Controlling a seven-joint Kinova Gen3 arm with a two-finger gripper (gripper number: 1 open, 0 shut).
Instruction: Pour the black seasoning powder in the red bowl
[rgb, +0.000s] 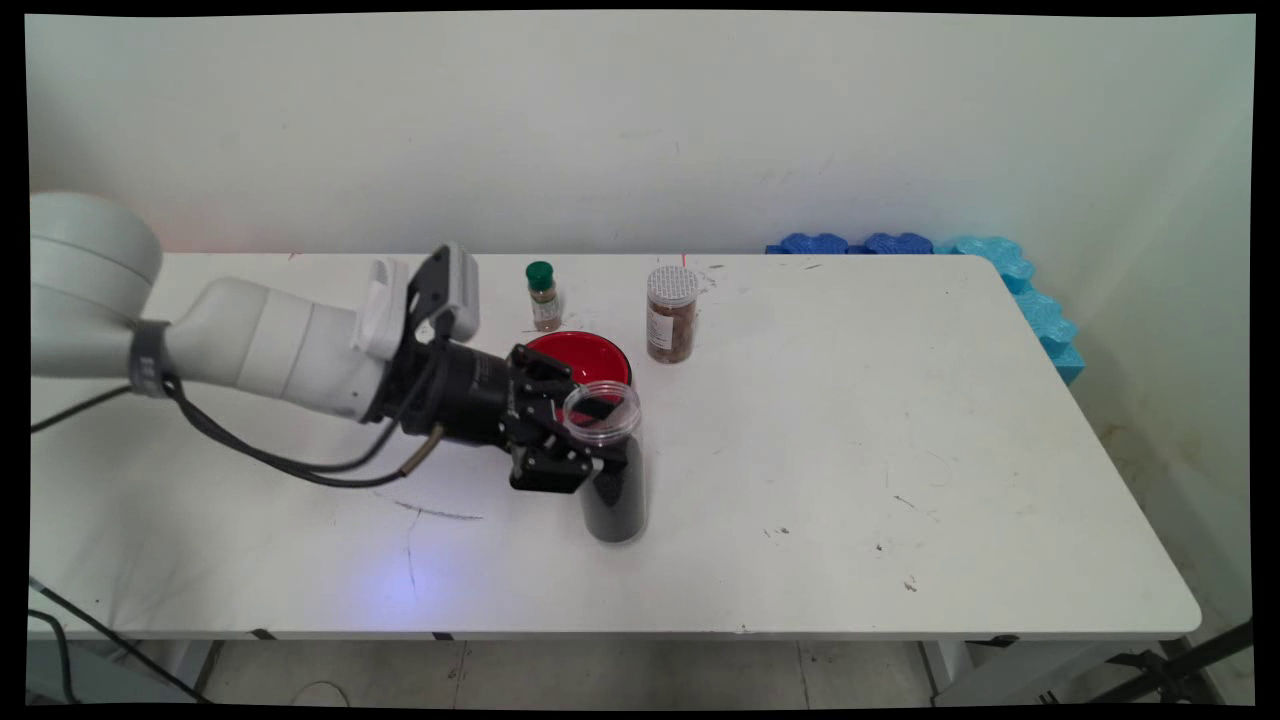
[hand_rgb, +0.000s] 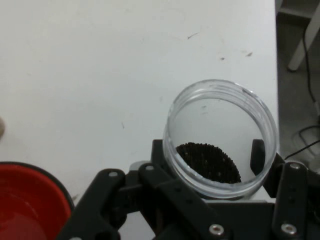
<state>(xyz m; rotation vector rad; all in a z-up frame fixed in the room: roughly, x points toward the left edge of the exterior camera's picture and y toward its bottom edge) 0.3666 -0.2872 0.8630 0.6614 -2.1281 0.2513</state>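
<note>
My gripper (rgb: 603, 440) is shut on a clear, lidless jar (rgb: 612, 480) partly filled with black granules, holding it just under its rim. The jar stands upright; whether its base touches the white table (rgb: 850, 450) I cannot tell. In the hand view the jar (hand_rgb: 220, 145) sits between my gripper's (hand_rgb: 207, 162) two fingers, its open mouth facing the camera and the black granules (hand_rgb: 207, 161) showing inside. A red bowl (rgb: 583, 356) lies right behind the jar, and its rim (hand_rgb: 30, 200) shows at the hand view's lower left.
A small bottle with a green cap (rgb: 541, 295) stands behind the bowl. A jar with a white lid and brown contents (rgb: 671, 313) stands to the right of it. Blue foam pieces (rgb: 1000, 265) line the table's far right corner.
</note>
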